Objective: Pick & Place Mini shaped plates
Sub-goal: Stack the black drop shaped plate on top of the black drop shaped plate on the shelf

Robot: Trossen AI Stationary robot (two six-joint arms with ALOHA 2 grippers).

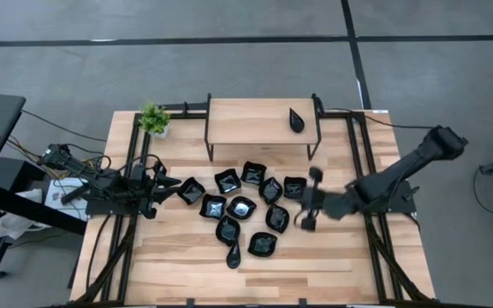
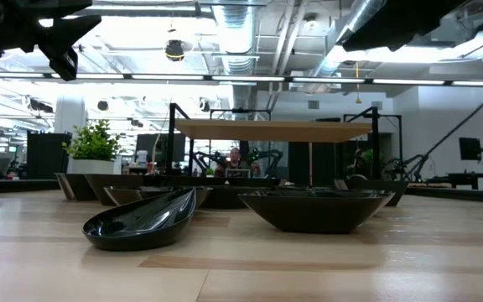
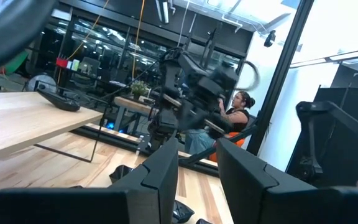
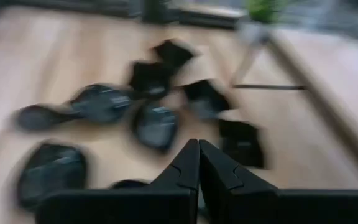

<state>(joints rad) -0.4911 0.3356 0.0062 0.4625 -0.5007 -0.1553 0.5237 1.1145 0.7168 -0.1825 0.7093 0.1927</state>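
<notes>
Behind the wooden table (image 1: 332,265), an open office with pipes on the ceiling and a seated person (image 3: 232,121) far at the back. On the table, a cluster of small black plates (image 1: 242,207) near the middle, lying close together, some touching; one teardrop plate (image 1: 297,120) apart from them on the low wooden shelf (image 1: 246,122) at the far edge. Beside the shelf, a small green plant (image 1: 153,118). At the right side of the cluster, just beside the nearest plates, hovered the right gripper (image 1: 310,198), fingers pressed together with nothing between them. At the left side of the cluster waited the left gripper (image 1: 168,193), fingers a little apart and empty. Judged the plates as stiff, light and probably breakable, with a glossy and so slippery surface. Seen from table height, shallow bowls with thin raised rims, like the leaf-shaped plate (image 2: 141,221) in front. Best taken at the rim, one finger inside and one outside, on a free edge away from the neighbours. Needed for that: the right fingers opened first. Risk judged: slipping from the shiny rim, or pushing the touching plates when coming down.
</notes>
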